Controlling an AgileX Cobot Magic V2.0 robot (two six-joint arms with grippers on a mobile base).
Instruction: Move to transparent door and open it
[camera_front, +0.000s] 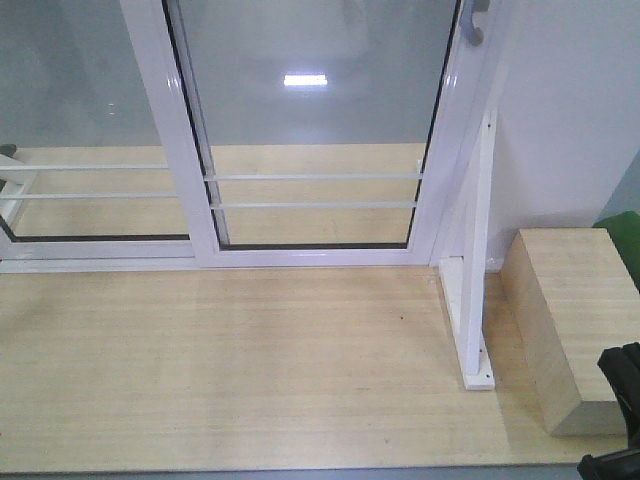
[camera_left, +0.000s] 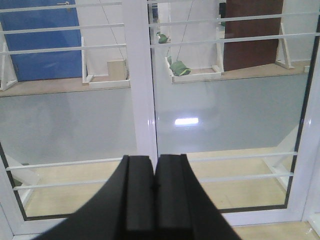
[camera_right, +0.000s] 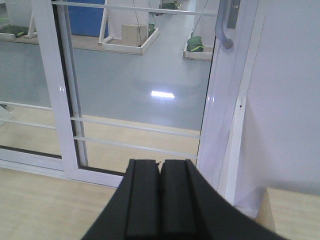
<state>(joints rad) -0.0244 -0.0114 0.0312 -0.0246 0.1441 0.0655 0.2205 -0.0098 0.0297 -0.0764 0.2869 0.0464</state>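
The left hand (camera_left: 154, 160) and right hand (camera_right: 160, 164) are pinched together, empty; the door's (camera_front: 315, 100) handle (camera_right: 219, 27) should be approached squarely, right hand widened first.

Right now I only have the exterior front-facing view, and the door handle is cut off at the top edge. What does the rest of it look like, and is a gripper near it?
Observer: The right wrist view shows the handle as a grey curved bar on the right stile of the transparent door, above the right gripper, untouched.
Operator: Is that gripper open?
Observer: No, its jaws are shut with nothing between them.
Operator: And the left one?
Observer: The left gripper is shut too, facing the white upright where the two panels meet.
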